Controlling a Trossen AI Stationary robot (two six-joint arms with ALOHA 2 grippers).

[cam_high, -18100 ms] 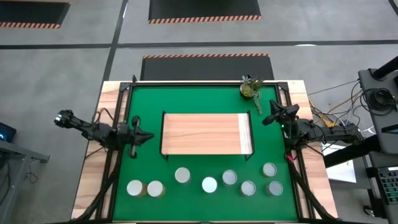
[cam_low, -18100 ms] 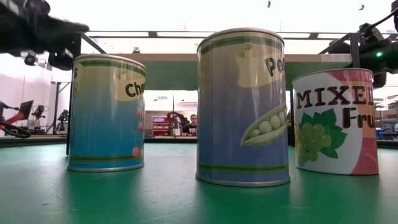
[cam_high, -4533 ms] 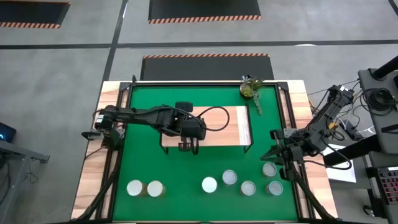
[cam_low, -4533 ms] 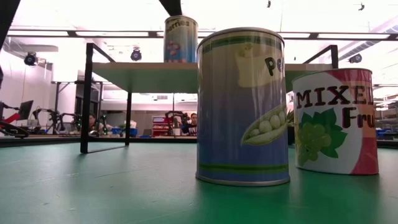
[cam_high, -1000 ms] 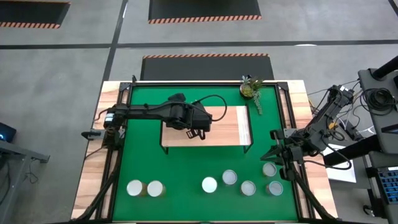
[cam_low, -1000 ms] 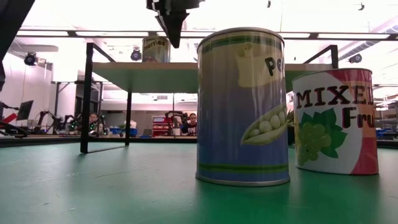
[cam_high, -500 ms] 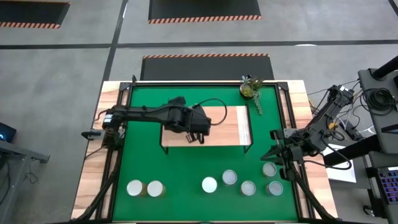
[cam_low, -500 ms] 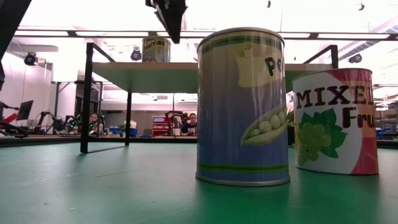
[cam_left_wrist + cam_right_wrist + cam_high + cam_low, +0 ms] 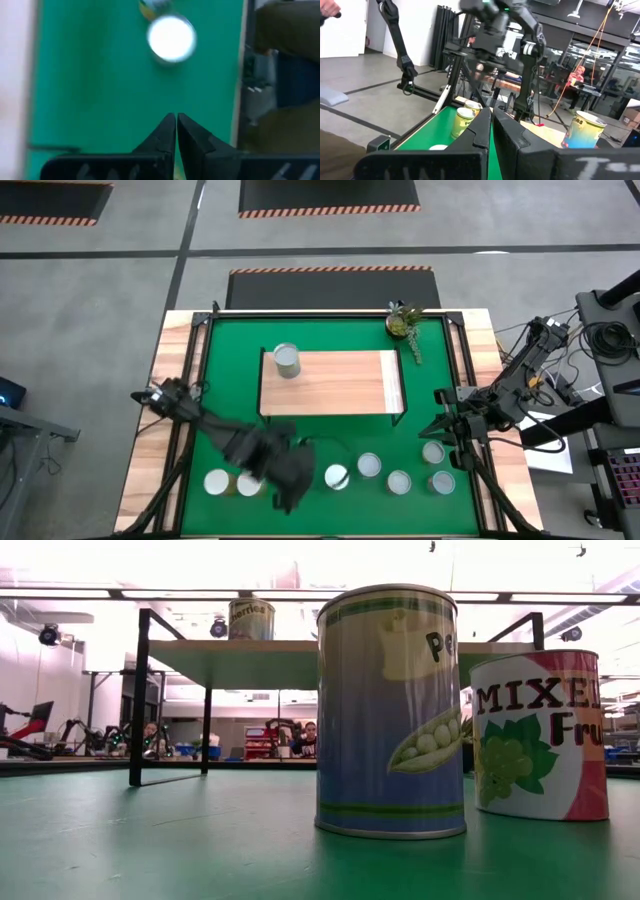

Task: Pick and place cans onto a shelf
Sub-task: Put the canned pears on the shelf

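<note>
1 can (image 9: 286, 360) stands on the shelf (image 9: 340, 390); 7 on the mat (image 9: 230, 395).

The shelf (image 9: 335, 385) top is bare except one can (image 9: 286, 361) at its far-left corner — the remaining cans (image 9: 369, 466) crowd the near mat (image 9: 225, 400).

Green mat (image 9: 230, 370); light wood shelf (image 9: 335, 385) framed in black. Cans (image 9: 384, 472) — silver tops; near ones blue-and-yellow pea can (image 9: 390, 710), pink-and-white fruit can (image 9: 540, 735).
</note>
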